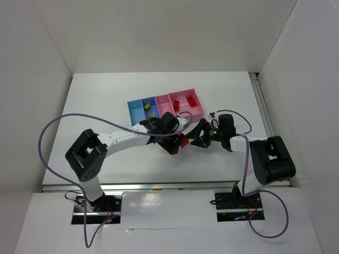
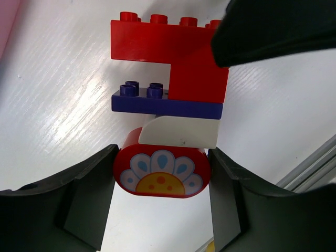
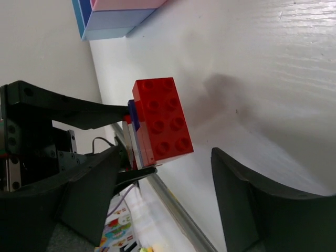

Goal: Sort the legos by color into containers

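Observation:
My left gripper (image 2: 163, 176) is shut on a red-and-white lego with a flower print (image 2: 160, 173). That lego is the base of a joined stack held above the table: a white piece (image 2: 184, 131), a blue/purple plate (image 2: 165, 105) and a red brick (image 2: 173, 50). From the right, my right gripper (image 3: 167, 157) stands open around the red brick (image 3: 161, 122), whose studs face it; its right finger is clear of the brick. In the top view both grippers (image 1: 174, 138) (image 1: 196, 138) meet at the stack (image 1: 183, 142), just in front of the containers (image 1: 134, 112).
The joined trays run light blue, darker blue (image 1: 149, 110), pink (image 1: 163, 100) and a larger pink one (image 1: 198, 108). Red legos (image 1: 179, 103) lie in the large pink tray and yellow-green ones (image 1: 146, 106) in the darker blue tray. A metal rail (image 3: 178, 207) edges the table.

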Controlling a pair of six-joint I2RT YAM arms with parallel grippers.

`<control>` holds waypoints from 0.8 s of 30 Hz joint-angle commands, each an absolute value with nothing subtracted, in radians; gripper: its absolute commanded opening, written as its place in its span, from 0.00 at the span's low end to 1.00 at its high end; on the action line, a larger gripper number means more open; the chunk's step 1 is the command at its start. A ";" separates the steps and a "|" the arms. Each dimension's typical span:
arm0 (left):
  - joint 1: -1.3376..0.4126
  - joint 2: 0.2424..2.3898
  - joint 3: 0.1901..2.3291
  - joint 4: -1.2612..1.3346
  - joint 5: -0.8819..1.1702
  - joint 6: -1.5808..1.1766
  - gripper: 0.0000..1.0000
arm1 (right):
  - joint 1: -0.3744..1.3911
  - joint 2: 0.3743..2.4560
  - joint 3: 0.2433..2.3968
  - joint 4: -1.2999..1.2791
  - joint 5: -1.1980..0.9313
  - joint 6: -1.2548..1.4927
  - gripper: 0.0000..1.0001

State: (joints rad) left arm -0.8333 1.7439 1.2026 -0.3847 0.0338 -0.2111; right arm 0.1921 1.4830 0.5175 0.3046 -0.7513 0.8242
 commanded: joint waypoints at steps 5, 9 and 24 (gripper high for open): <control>-0.838 1.695 1.268 -0.394 0.046 -0.199 0.00 | 0.225 1.574 0.545 0.573 -0.874 0.920 0.65; -0.838 1.695 1.278 -0.394 0.055 -0.199 0.00 | 0.238 1.583 0.563 0.572 -0.904 0.933 0.65; -0.838 1.667 1.298 -0.413 0.057 -0.190 0.00 | 0.238 1.560 0.578 0.513 -0.804 0.913 0.07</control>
